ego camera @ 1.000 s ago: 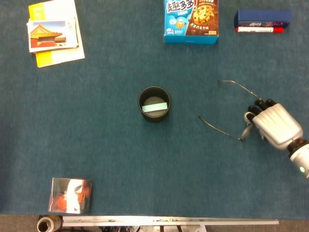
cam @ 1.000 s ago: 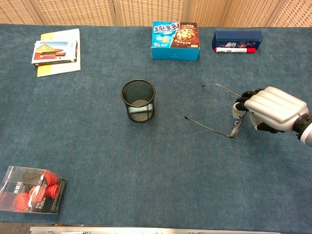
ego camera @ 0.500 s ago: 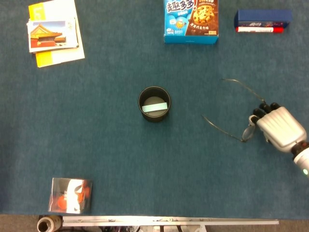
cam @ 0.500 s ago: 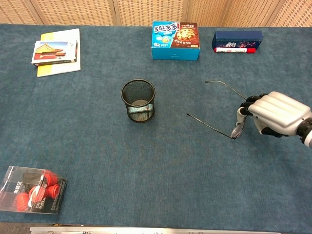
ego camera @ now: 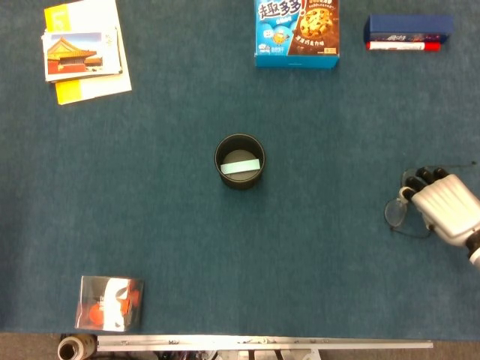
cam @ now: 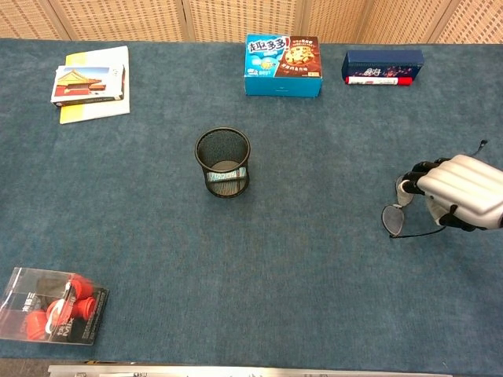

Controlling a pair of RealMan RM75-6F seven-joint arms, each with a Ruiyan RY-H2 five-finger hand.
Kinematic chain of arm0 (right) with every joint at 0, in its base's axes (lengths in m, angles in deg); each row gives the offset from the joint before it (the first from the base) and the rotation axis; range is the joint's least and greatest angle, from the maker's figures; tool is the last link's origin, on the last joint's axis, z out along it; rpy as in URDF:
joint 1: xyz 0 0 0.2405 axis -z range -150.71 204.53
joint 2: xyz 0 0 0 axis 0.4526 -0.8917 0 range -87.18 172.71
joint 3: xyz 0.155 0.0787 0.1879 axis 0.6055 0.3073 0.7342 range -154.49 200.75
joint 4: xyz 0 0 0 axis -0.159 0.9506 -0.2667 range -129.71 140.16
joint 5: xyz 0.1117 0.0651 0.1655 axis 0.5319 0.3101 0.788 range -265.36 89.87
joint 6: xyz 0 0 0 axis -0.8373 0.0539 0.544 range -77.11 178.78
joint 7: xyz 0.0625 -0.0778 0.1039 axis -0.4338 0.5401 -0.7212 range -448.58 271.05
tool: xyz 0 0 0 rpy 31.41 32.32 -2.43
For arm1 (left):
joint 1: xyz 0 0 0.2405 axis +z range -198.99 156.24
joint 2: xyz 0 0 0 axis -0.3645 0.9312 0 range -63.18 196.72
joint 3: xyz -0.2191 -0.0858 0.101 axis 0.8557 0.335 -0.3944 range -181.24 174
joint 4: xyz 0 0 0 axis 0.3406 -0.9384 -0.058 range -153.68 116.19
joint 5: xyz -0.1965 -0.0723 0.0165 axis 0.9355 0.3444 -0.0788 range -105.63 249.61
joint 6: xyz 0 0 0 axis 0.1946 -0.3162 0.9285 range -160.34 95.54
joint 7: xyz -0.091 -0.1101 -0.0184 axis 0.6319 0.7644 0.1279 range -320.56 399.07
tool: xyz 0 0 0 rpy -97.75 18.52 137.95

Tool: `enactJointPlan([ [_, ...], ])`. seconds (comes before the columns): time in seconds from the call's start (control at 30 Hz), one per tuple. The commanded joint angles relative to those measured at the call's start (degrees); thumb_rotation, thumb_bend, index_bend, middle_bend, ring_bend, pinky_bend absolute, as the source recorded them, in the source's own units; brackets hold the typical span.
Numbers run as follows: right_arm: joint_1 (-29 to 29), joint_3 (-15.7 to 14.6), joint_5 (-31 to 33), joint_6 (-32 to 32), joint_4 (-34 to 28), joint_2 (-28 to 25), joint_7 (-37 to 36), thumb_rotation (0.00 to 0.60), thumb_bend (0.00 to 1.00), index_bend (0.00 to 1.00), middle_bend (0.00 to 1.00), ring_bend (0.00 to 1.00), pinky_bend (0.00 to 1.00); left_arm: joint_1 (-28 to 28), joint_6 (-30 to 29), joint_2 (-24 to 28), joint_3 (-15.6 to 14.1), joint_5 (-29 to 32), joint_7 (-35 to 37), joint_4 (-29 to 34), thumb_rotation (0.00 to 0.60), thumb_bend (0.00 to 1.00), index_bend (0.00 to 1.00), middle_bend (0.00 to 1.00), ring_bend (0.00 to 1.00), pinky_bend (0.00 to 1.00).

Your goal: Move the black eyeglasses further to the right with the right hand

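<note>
The black eyeglasses (ego camera: 395, 214) (cam: 393, 221) are at the table's far right, mostly hidden under my right hand (ego camera: 446, 204) (cam: 460, 191). That hand grips the frame, its fingers curled over it. One round lens sticks out to the left of the hand. A thin temple arm runs back beneath the hand, and a temple tip shows past its far side. My left hand is in neither view.
A black mesh pen cup (ego camera: 240, 160) (cam: 223, 162) stands mid-table. A blue cookie box (ego camera: 297, 32), a dark blue box with a red marker (ego camera: 407, 34) sit along the far edge. Booklets (ego camera: 82, 49) lie far left, a red-item packet (ego camera: 109, 303) near left.
My right hand has moved to the right with the eyeglasses. The glasses have turned, so their temple arms no longer reach left towards the table's middle.
</note>
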Motion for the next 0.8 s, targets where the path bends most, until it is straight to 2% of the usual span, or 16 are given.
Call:
enactJointPlan([
  [0.03, 0.17, -0.19, -0.49, 0.35, 0.08, -0.13, -0.69, 0.600, 0.99, 0.39, 0.32, 0.21, 0.31, -0.02, 0.06, -0.05, -0.02, 0.01, -0.14, 0.00, 0.600, 0.48, 0.53, 0.37, 0.41, 0.51],
  [0.4, 0.83, -0.62, -2.72, 2.02, 0.51, -0.29, -3.73, 0.600, 0.99, 0.39, 0.32, 0.21, 0.31, -0.03, 0.13, -0.05, 0.03, 0.15, -0.31, 0.07, 0.600, 0.48, 0.53, 0.37, 0.41, 0.51],
  [0.57, 2.68, -2.06, -9.25, 7.69, -0.74, -1.71, -9.16, 0.600, 0.98, 0.39, 0.32, 0.21, 0.31, 0.02, 0.03, 0.01, 0.00, 0.00, -0.08, 0.08, 0.600, 0.48, 0.53, 0.37, 0.41, 0.51],
  [0.8, 5.81, -3.52, -20.31, 19.46, -1.86, -4.34, -15.85, 0.600, 0.91, 0.39, 0.32, 0.21, 0.31, -0.08, 0.24, -0.10, 0.05, 0.19, -0.45, 0.07, 0.600, 0.48, 0.53, 0.37, 0.41, 0.51],
])
